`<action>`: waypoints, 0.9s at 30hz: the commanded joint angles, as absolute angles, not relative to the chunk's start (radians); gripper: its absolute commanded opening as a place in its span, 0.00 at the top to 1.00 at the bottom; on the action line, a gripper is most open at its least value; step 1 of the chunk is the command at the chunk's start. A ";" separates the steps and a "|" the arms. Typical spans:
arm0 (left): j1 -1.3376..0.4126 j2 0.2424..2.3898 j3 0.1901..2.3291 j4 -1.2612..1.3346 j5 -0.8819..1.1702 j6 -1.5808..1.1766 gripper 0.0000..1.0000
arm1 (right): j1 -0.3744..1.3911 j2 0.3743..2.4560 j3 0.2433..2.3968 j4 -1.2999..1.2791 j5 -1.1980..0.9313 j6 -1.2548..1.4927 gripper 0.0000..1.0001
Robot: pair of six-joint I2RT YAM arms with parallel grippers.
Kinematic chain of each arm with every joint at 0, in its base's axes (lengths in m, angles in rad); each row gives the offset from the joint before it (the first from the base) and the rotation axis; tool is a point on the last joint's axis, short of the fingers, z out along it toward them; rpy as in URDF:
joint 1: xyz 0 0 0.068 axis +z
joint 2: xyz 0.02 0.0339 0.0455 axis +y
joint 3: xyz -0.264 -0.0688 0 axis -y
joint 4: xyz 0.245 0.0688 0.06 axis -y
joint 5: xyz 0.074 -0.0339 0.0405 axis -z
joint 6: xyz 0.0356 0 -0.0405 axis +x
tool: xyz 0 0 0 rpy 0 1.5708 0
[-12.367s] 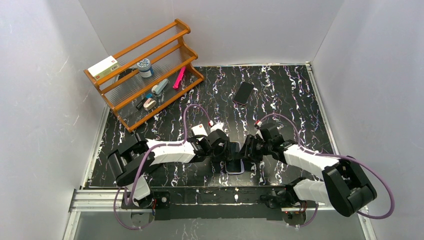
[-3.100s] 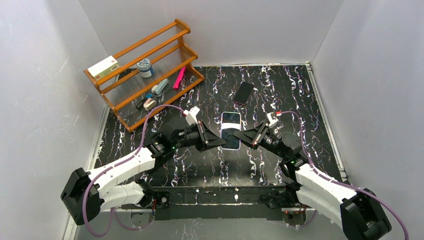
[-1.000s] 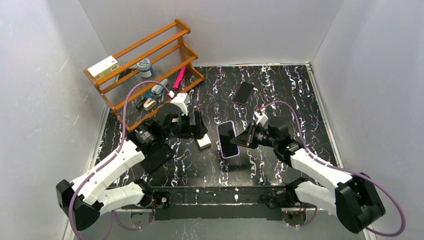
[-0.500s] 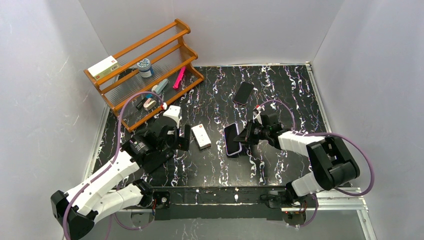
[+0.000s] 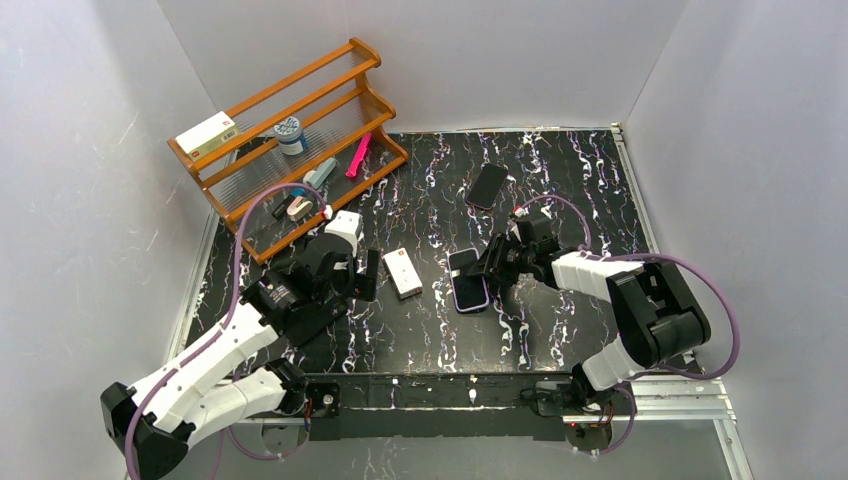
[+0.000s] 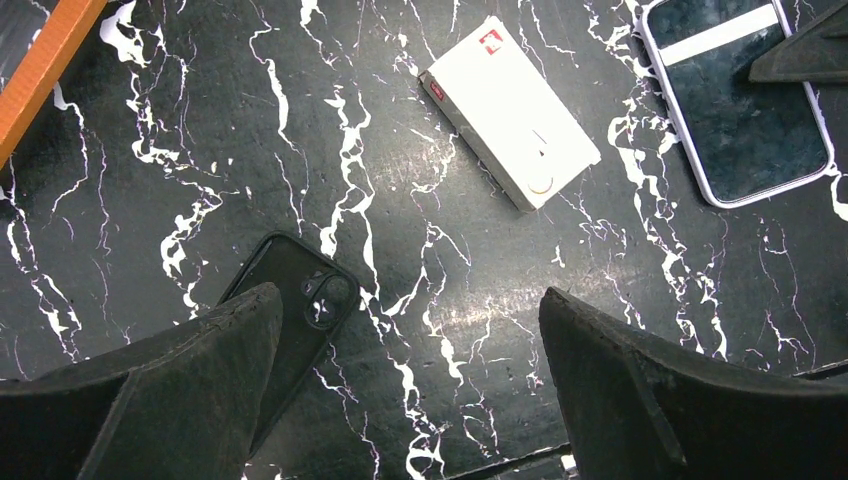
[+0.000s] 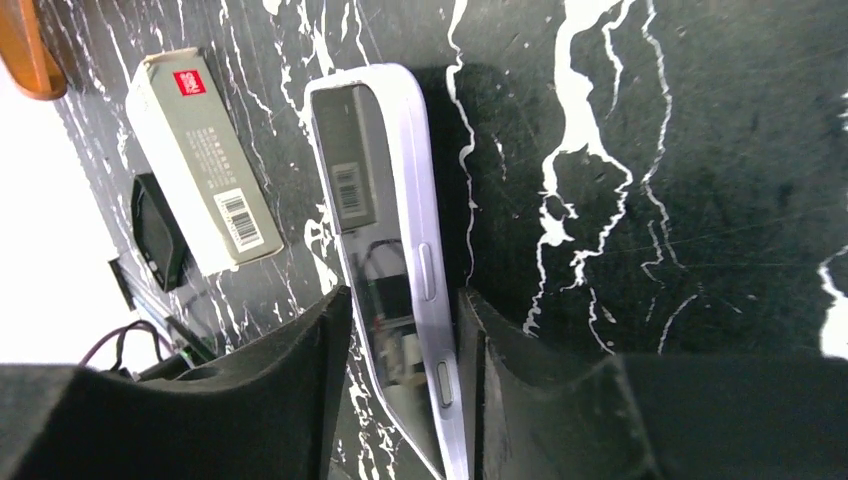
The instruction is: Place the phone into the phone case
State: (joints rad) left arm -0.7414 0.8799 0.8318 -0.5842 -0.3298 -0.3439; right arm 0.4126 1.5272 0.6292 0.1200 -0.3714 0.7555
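Phone point(image 5: 467, 280) flat, edge between right pincer point(image 7: 405, 300) fingers; whether pinched, cannot tell. Left pincer point(image 6: 408, 295) spread.

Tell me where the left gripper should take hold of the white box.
Grip the white box across its two long sides near the middle, probably coming straight down: it lies flat and narrow, with bare table along both sides.
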 commanded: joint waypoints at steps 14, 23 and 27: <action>-0.740 0.798 0.827 -0.591 -0.381 -0.344 0.02 | 0.408 1.694 1.032 -0.130 0.104 0.805 0.01; -0.741 0.761 0.824 -0.592 -0.387 -0.342 0.02 | 0.409 1.951 1.382 -0.269 0.401 0.812 0.01; -0.740 0.761 0.825 -0.592 -0.391 -0.341 0.02 | 0.409 2.047 1.488 -0.276 0.446 0.807 0.01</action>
State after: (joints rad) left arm -0.7414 0.7723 0.8310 -0.5846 -0.3595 -0.3439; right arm 0.4126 1.9892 1.3884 -0.2264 0.3199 0.8082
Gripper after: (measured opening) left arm 0.981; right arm 0.984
